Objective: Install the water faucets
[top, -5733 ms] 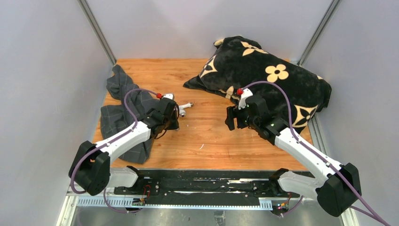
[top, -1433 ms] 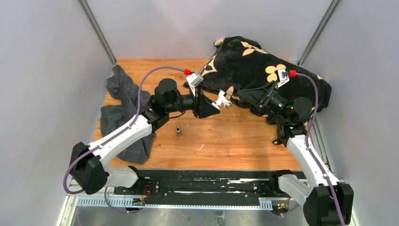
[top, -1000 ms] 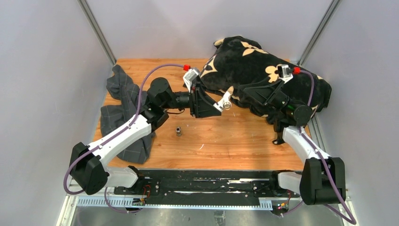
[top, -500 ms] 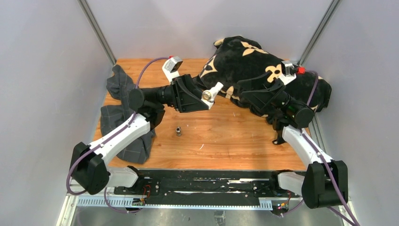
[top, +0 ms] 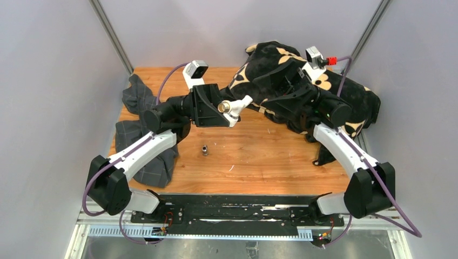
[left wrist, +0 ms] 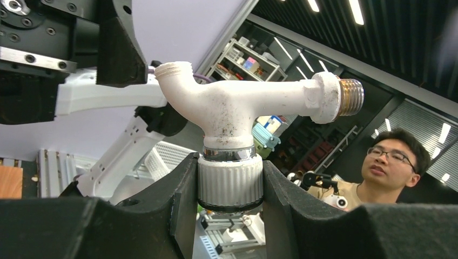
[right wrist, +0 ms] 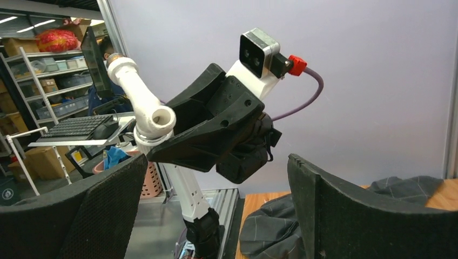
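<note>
Left wrist, left gripper (left wrist: 229,190) clamps tap body (left wrist: 237,108)

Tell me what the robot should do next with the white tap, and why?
Probably ease the right end effector forward around the tap at its open spout, then close. The left end effector holds the tap up by its ribbed collar, and the right one is open, empty and facing it.
</note>
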